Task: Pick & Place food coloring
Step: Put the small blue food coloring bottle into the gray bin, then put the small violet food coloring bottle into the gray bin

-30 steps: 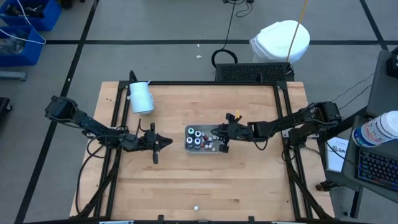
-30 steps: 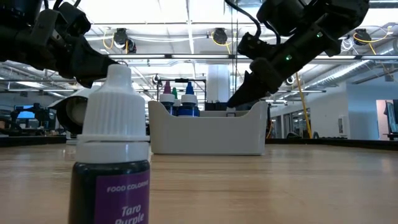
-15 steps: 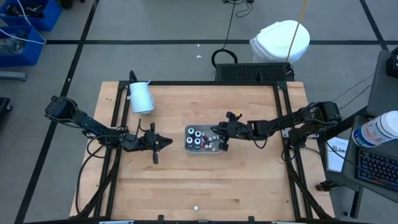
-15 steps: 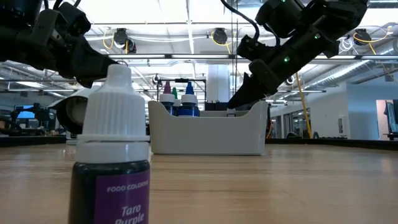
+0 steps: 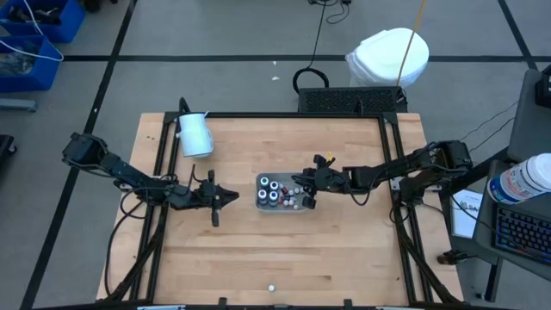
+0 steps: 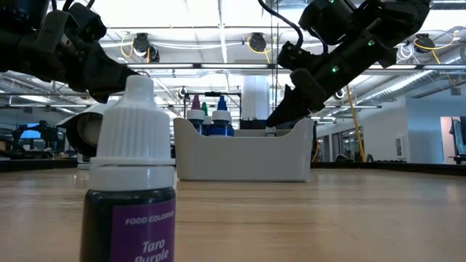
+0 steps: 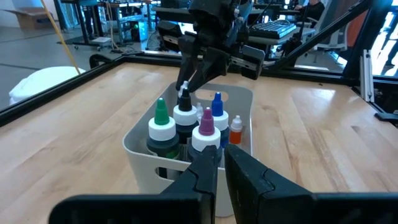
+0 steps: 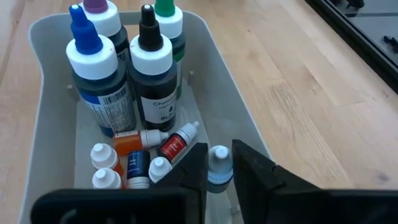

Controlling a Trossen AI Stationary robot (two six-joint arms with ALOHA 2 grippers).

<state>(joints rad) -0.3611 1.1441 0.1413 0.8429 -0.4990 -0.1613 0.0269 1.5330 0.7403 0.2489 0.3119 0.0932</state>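
Fingers of right gripper open around small bottle over tray; light, slick plastic, best pinched at cap. Left gripper nearly closed, empty.

The small bottle standing closest in the low view carries a purple label reading "FOOD COLORING" and, below it, "Taro Purple", the last word cut off by the picture's edge. In the right wrist view, the black-capped bottle bears a label beginning "Chef"; the rest is unreadable.
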